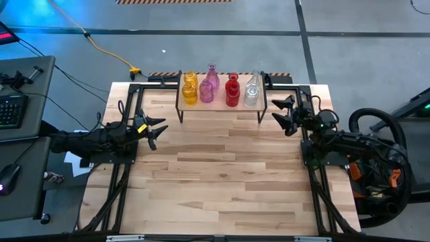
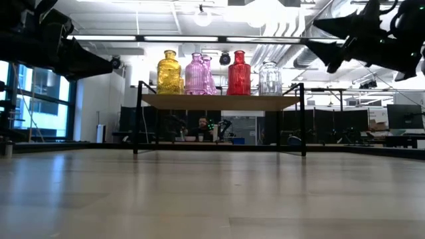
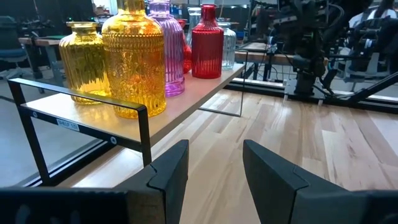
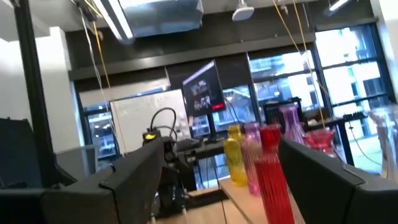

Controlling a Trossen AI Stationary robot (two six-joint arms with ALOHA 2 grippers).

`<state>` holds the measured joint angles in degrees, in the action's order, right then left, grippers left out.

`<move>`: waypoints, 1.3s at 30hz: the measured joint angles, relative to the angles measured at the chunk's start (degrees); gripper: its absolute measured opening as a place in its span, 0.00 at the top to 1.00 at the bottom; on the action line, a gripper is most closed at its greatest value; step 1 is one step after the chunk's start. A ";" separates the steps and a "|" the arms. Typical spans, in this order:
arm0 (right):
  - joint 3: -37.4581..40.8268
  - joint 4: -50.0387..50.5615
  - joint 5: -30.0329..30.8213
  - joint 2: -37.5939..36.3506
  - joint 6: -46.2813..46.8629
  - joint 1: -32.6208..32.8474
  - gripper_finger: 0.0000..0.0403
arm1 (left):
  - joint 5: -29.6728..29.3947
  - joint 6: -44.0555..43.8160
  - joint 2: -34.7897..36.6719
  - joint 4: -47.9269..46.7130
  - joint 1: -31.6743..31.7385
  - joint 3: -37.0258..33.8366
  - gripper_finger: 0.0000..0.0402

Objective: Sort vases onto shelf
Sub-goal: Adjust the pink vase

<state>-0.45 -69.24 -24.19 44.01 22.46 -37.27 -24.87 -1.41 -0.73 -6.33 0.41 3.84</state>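
Several glass vases stand on their bases on the shelf point(image 1: 222, 102), paired front and back by colour: yellow point(image 1: 190, 88), pink point(image 1: 207, 85), red point(image 1: 232, 91) and clear point(image 1: 251, 91). The low view shows them in a row on the shelf's wood top point(image 2: 219, 101). My left gripper point(image 1: 160, 133) hovers open off the shelf's left end, above the table, its fingers point(image 3: 168, 171) apart with the yellow vases point(image 3: 134, 59) ahead. My right gripper point(image 1: 274, 111) hovers open off the shelf's right end, raised point(image 2: 312, 34), with the vases point(image 4: 267, 162) beyond its fingers.
The shelf stands on thin black legs point(image 2: 137, 119) near the table's far edge. Bare wood table point(image 1: 222, 181) stretches from the shelf to the near edge. Both arm bases sit at the table's left and right sides. A desk with a keyboard point(image 1: 10, 107) lies beyond the left edge.
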 joint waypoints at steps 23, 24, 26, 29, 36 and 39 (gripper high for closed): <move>0.00 10.24 -9.32 -26.41 6.23 -4.00 0.25 | -1.17 -1.36 -0.01 0.01 -0.01 0.00 0.64; 0.00 12.77 -9.33 -27.67 6.30 -4.00 0.25 | -1.19 -1.36 0.00 0.00 -0.01 0.00 0.64; 0.00 17.51 -9.32 -29.79 7.52 -4.00 0.25 | -1.22 -1.36 0.00 0.04 0.00 0.00 0.64; 0.00 23.58 -9.32 -32.87 8.85 -3.99 0.25 | -1.42 -1.70 0.00 0.47 0.00 0.00 0.64; 0.00 36.70 -9.02 -40.18 11.07 -3.94 0.25 | -4.57 -3.84 -0.02 4.73 -0.01 0.00 0.64; 0.00 42.12 -7.61 -42.54 11.05 -3.94 0.25 | -4.99 -2.36 -0.02 8.62 -0.01 0.00 0.64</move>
<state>-0.45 -27.12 -31.80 1.47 33.51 -41.21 -29.86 -3.77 -0.75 2.29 0.40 3.84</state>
